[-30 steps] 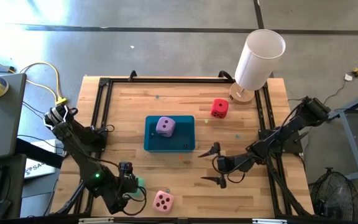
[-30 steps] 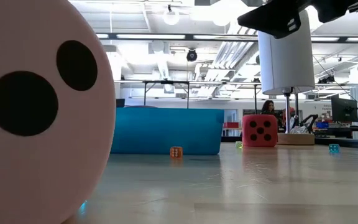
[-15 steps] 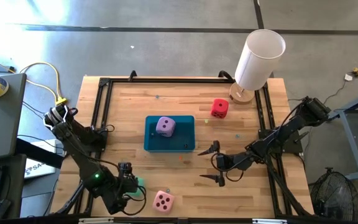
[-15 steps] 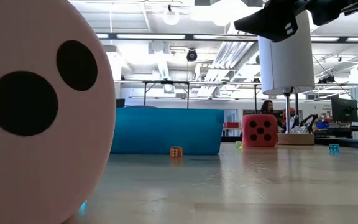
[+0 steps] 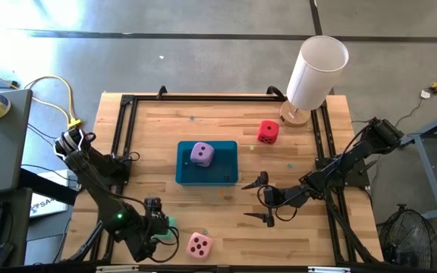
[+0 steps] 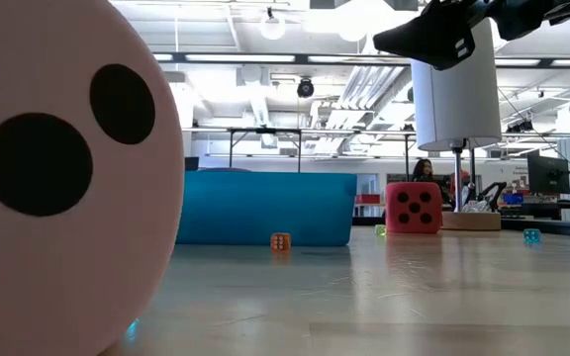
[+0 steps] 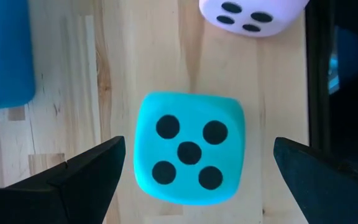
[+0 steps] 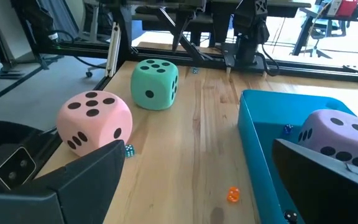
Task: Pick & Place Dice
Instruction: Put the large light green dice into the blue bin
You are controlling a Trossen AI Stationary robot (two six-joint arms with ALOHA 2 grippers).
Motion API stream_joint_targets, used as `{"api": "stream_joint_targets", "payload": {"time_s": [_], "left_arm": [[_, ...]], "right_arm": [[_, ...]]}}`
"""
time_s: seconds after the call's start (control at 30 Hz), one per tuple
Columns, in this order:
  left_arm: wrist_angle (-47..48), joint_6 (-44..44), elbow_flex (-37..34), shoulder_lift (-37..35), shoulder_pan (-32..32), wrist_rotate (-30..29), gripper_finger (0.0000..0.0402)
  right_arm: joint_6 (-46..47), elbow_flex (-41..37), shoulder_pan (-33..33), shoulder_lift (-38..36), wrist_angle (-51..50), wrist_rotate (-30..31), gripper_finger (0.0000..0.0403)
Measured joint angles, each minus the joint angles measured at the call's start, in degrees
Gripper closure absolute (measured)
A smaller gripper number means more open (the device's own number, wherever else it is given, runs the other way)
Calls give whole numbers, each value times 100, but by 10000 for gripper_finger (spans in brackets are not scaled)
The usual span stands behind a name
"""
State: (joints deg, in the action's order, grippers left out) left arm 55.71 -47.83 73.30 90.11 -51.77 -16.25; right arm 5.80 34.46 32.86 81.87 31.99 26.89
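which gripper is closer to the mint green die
Left. The left gripper hangs right over the mint green die, jaws open either side of it; the right gripper is farther off, beside the teal tray.

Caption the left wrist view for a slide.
Open left gripper poised over the mint green die, five pips up, pink die beyond.

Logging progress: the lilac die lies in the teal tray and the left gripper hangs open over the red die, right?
Not quite. The lilac die does lie in the teal tray, but the open left gripper hangs over the mint green die, as the left wrist view shows. The red die sits untouched near the white cylinder.
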Motion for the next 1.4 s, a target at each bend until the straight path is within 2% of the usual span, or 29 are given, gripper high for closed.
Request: {"api": "stream_joint_targets", "payload": {"time_s": [0.27, 0.67, 1.4], "left_arm": [[8, 20, -3, 253, 0, 114, 2], [281, -413, -3, 275, 53, 129, 2], [253, -472, -9, 279, 55, 149, 2]], "right_arm": [[-2, 0, -2, 0, 0, 0, 4], [-130, 0, -2, 0, 4, 0, 4], [-133, 0, -2, 0, 2, 0, 4]]}}
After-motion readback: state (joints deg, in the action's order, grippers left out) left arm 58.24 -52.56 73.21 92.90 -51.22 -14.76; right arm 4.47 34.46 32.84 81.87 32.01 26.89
